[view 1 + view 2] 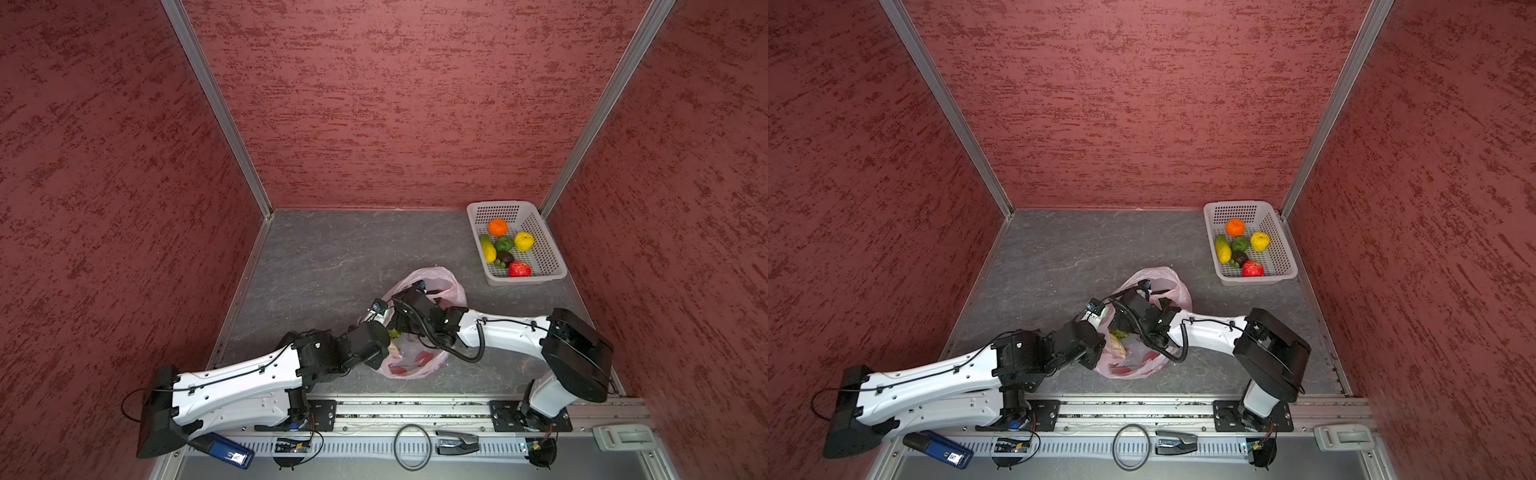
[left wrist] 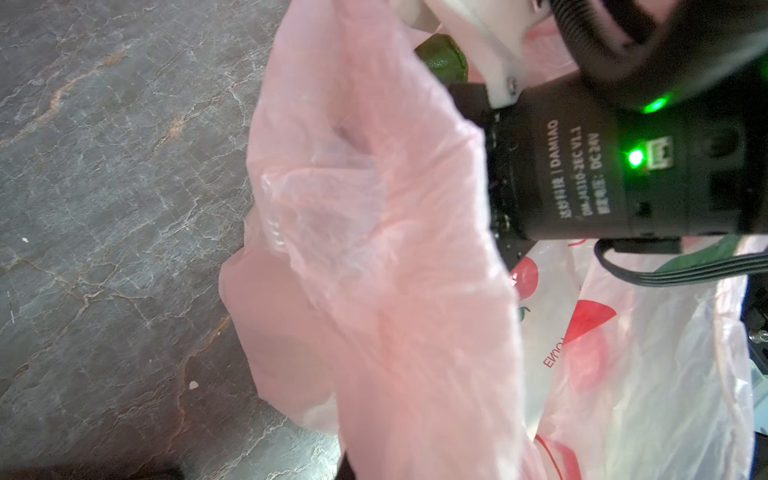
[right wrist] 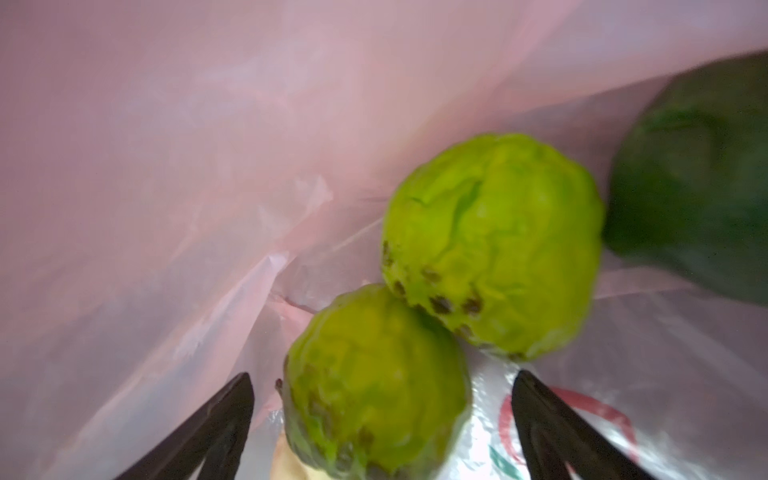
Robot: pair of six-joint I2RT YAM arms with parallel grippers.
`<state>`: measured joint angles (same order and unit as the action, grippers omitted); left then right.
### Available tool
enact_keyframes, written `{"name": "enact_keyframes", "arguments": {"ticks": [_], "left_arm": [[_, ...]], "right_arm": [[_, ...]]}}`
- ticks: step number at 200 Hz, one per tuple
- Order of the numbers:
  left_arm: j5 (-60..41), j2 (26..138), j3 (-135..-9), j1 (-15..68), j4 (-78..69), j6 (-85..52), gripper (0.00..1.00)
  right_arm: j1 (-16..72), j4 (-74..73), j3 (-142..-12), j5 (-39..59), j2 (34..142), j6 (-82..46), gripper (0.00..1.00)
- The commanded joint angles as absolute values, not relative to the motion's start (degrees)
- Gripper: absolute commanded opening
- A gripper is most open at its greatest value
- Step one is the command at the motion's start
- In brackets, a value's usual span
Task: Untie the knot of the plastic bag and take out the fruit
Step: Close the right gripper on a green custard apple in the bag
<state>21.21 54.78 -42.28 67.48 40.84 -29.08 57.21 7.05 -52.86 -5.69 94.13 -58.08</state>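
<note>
The right pincer [image 3: 382,376] is spread wide inside the bag [image 1: 451,286], straddling a green fruit [image 3: 374,419] on its floor, left pincer [image 1: 390,345] pressed shut, apparently on the bag's rim: close carelessly and it could pinch the bag too, or the round fruit squirts away.

The table [image 1: 332,249] lies bare from nine to twelve o'clock of the plastic bag [image 1: 440,278]. The basket [image 1: 528,279] fills the corner at two o'clock. The left arm [image 1: 249,374] crosses in from eight o'clock and the right arm [image 1: 507,332] from four. Inside the bag, the right pincer [image 3: 382,376] straddles a bright green fruit [image 3: 374,415]. A second green fruit [image 3: 494,245] touches that one just beyond, and pink film crowds one side.
</note>
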Motion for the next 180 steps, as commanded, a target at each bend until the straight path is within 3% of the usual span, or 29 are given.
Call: {"name": "enact_keyframes", "arguments": {"ticks": [1,53,122,180], "left_arm": [[21.10,54.77,-42.53,67.15,39.89,-29.14,0.00],[21.60,54.41,-42.27,67.06,40.26,-29.51,0.00],[22.00,54.40,-41.56,66.98,39.70,-30.46,0.00],[23.66,54.01,-41.55,66.77,38.22,-30.23,0.00]], "right_arm": [[57.11,5.76,-54.28,-3.57,95.77,-59.63,0.98],[57.05,3.21,-54.05,-1.97,99.39,-62.03,0.98],[56.87,2.46,-53.69,-4.24,98.42,-61.07,0.66],[57.12,7.49,-52.32,-3.42,91.23,-59.65,0.64]]}}
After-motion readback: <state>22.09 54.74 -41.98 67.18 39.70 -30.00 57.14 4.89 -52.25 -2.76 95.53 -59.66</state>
